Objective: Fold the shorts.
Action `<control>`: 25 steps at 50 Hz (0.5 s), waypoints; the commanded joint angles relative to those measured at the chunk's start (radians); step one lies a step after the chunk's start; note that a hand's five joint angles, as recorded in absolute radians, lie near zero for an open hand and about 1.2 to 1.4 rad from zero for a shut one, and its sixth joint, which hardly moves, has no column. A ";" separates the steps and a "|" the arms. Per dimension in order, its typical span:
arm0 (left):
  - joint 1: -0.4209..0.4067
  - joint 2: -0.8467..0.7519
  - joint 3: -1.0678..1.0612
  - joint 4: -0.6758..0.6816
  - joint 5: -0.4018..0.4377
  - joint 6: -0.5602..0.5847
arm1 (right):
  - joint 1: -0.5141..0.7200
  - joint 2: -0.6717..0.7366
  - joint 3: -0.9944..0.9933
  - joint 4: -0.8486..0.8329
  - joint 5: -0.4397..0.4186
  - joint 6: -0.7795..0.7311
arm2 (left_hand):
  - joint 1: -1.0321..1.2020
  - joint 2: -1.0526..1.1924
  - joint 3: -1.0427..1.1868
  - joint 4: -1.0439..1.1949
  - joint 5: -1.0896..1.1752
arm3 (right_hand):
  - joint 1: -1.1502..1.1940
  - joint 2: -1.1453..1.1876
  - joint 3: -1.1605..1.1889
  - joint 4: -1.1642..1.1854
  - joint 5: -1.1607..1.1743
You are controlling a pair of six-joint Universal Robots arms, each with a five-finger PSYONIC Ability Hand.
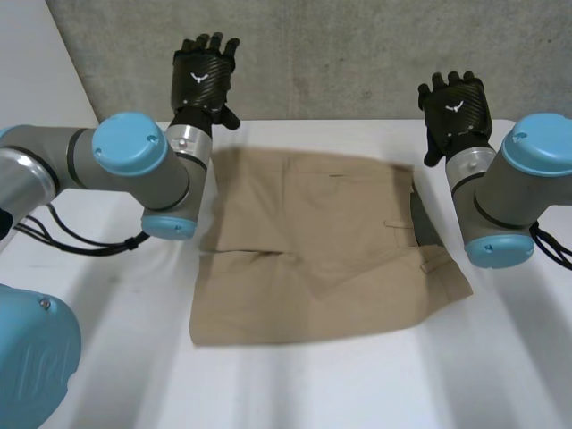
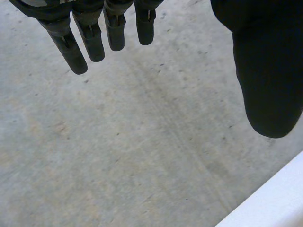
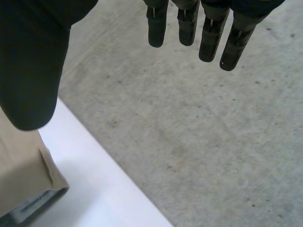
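Note:
Tan shorts (image 1: pixel 322 246) lie flat on the white table (image 1: pixel 500 375), folded over on themselves, with the waistband toward the right side. My left hand (image 1: pixel 204 79) is raised above the table's far left edge, past the shorts' far left corner, fingers (image 2: pixel 80 45) straight and spread, holding nothing. My right hand (image 1: pixel 454 109) is raised above the far right edge, beyond the waistband, fingers (image 3: pixel 208 35) straight and empty. In the right wrist view a corner of the shorts (image 3: pixel 23 175) with an inner label lies below the thumb.
A grey concrete wall (image 1: pixel 357 54) rises just behind the table's far edge. A lighter panel (image 1: pixel 36 63) stands at the far left. The table edge (image 2: pixel 270 203) shows below my left thumb. Bare table lies in front of the shorts.

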 commanded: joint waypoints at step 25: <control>-0.057 0.768 -1.139 -0.320 0.007 -0.122 | -0.290 -0.612 0.787 0.400 -0.518 -0.125 | 0.336 0.320 0.311 0.319 0.298 | 0.570 0.555 0.558 0.540 0.527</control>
